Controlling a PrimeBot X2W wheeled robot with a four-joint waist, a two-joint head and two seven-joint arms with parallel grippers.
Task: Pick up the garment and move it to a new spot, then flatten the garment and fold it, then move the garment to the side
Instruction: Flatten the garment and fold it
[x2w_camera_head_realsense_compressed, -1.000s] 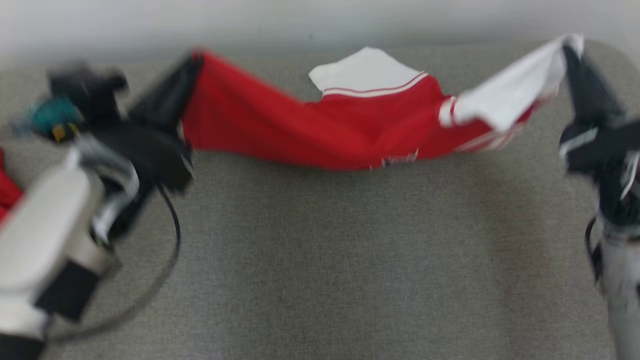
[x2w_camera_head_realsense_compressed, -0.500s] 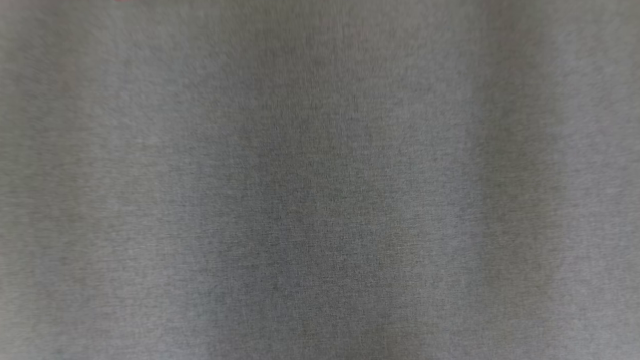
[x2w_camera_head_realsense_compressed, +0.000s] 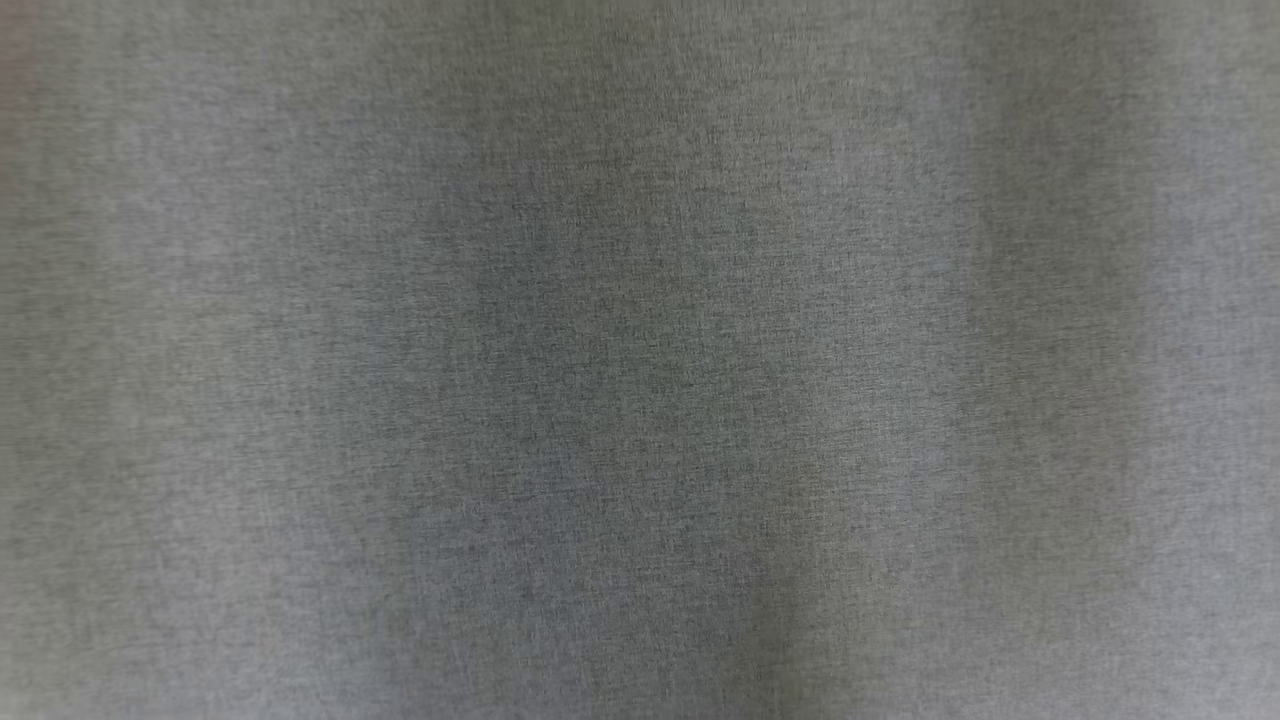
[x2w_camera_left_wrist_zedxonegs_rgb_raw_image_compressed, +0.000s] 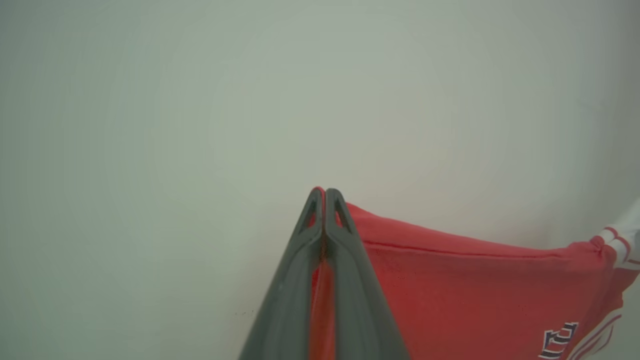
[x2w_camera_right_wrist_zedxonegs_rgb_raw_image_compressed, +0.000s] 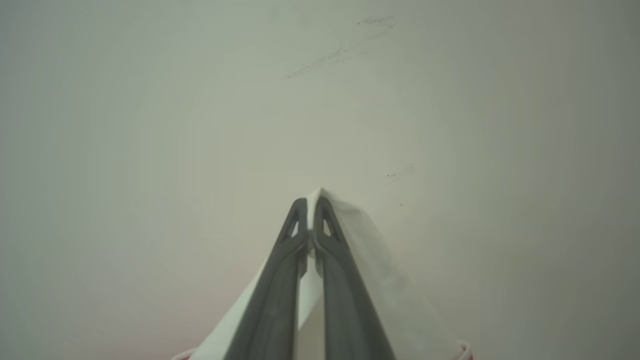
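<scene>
Left gripper (x2w_camera_left_wrist_zedxonegs_rgb_raw_image_compressed: 325, 194) clamped on the red edge of the red-and-white fabric garment (x2w_camera_left_wrist_zedxonegs_rgb_raw_image_compressed: 475, 295); right gripper (x2w_camera_right_wrist_zedxonegs_rgb_raw_image_compressed: 311, 202) clamped on that garment's white part. Grey woven surface (x2w_camera_head_realsense_compressed: 640, 360) in head view.

The garment (x2w_camera_left_wrist_zedxonegs_rgb_raw_image_compressed: 475, 285) is red, with a white part, thin white stripes and a dark and white letter mark. The left gripper (x2w_camera_left_wrist_zedxonegs_rgb_raw_image_compressed: 325, 192) and the right gripper (x2w_camera_right_wrist_zedxonegs_rgb_raw_image_compressed: 310, 202) are dark grey. The cloth surface (x2w_camera_head_realsense_compressed: 640, 360) is speckled grey, and the wall (x2w_camera_left_wrist_zedxonegs_rgb_raw_image_compressed: 200, 100) is pale.
</scene>
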